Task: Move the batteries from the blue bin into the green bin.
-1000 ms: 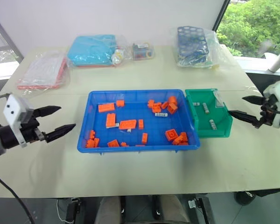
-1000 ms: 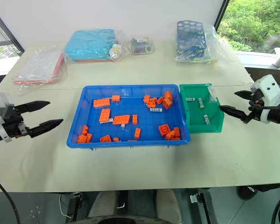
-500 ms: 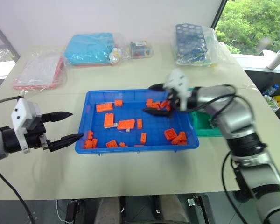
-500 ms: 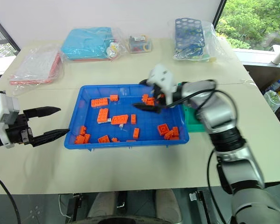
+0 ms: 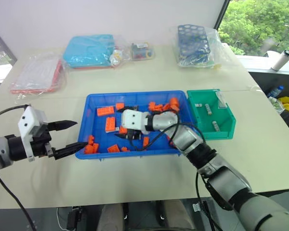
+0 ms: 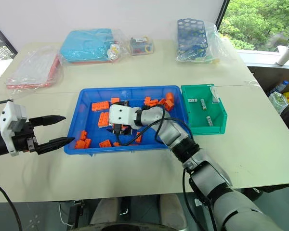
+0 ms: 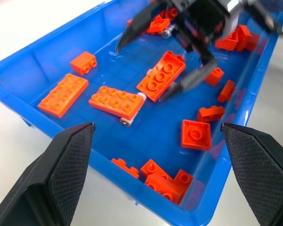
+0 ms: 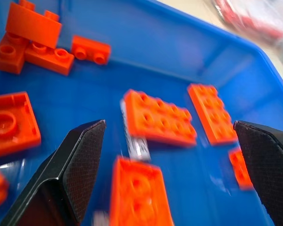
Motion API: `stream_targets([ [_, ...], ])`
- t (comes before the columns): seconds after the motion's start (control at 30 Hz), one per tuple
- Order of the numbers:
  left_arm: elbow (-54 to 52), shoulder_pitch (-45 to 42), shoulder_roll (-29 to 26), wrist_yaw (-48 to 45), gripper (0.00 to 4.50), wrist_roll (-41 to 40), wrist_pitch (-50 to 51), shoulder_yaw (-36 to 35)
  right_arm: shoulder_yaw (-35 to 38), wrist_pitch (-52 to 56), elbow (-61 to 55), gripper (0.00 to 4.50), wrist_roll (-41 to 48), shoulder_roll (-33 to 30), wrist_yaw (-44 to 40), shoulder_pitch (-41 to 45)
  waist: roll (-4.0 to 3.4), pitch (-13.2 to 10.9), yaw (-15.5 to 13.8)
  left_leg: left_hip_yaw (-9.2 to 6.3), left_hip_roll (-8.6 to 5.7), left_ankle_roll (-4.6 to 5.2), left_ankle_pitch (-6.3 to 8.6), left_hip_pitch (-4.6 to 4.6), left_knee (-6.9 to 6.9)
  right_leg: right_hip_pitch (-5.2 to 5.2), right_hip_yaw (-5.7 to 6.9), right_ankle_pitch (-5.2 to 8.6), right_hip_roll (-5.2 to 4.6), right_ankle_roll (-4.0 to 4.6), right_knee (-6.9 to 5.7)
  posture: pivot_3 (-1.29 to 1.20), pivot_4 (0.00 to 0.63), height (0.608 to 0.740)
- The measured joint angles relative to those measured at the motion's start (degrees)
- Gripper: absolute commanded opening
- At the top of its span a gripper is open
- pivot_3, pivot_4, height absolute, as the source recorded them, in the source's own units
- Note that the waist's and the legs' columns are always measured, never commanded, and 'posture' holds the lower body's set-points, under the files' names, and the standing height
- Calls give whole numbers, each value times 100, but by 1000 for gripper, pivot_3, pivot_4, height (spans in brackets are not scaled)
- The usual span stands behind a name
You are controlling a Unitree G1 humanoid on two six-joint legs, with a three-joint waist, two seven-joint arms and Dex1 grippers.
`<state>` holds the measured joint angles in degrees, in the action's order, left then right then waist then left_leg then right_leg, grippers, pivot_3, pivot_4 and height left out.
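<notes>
The blue bin (image 5: 139,93) lies mid-table, strewn with orange bricks. My right gripper (image 5: 124,135) reaches across it and hangs open low over its left-middle part. In the right wrist view a silvery battery (image 8: 134,136) lies on the bin floor beside an orange brick (image 8: 160,117), between the open fingers (image 8: 80,165). The left wrist view shows a battery (image 7: 132,110) against a brick's end. The green bin (image 5: 225,129) stands against the blue bin's right side with three batteries (image 5: 215,126) inside. My left gripper (image 5: 80,134) is open, just outside the blue bin's left wall.
Along the table's far side lie a red-and-clear bag (image 5: 36,72), a turquoise pouch (image 5: 89,50), a small bagged item (image 5: 140,50) and a bagged dark-blue rack with round holes (image 5: 195,43). A white cylinder (image 5: 282,60) stands beyond the table's right edge.
My right arm has swung from beside the green bin leftward across the blue bin and sunk low over the bricks, still open. My left gripper has moved a little toward the blue bin.
</notes>
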<state>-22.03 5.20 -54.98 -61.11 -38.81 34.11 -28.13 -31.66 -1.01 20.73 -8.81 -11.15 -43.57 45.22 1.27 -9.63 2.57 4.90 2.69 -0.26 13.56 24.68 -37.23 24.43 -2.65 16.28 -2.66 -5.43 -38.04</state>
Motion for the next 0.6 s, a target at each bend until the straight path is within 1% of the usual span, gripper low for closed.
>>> stream_targets([
  [0.33, 65, -295, -9, 59, 4500, 5, 37, 43, 160, -318, 781, 4451, -115, 517, 58, 199, 2, 1, 7, 0, 0, -5, -2, -5, 4, -1, 1, 0, 0, 0, -4, 0, 150, 739],
  [0.37, 74, -312, -9, 71, 4500, 8, 38, 46, 188, -319, 832, 3956, -115, 537, 60, 234, 2, 1, 7, 0, 0, -5, -2, -5, 4, -1, 1, 0, 0, 0, -4, 0, 150, 739],
  [0.4, 79, -334, -9, 91, 4500, 11, 38, 52, 244, -324, 885, 3659, -115, 567, 61, 263, 2, 1, 7, 0, 0, -5, -2, -5, 4, -1, 1, 0, 0, 0, -3, 0, 150, 739],
  [0.43, 91, -347, -9, 104, 4500, 19, 38, 59, 274, -332, 918, 3100, -115, 579, 62, 293, 2, 1, 4, 0, 0, -5, -2, -5, 4, -1, 1, 0, -1, 0, -4, 0, 150, 739],
  [0.47, 102, -363, -9, 113, 4500, 36, 38, 78, 284, -341, 943, 2677, -120, 581, 62, 320, 2, 1, 3, 0, 0, -5, -2, -5, 4, -2, 1, 0, -1, 0, -4, 0, 150, 739],
  [0.6, 106, -385, -8, 146, 4500, 73, 38, 179, 297, -361, 943, 2677, -160, 580, 48, 326, 2, 1, 5, 0, 0, -5, -2, -5, 4, -2, 0, 0, -1, 0, -4, 0, 150, 739],
])
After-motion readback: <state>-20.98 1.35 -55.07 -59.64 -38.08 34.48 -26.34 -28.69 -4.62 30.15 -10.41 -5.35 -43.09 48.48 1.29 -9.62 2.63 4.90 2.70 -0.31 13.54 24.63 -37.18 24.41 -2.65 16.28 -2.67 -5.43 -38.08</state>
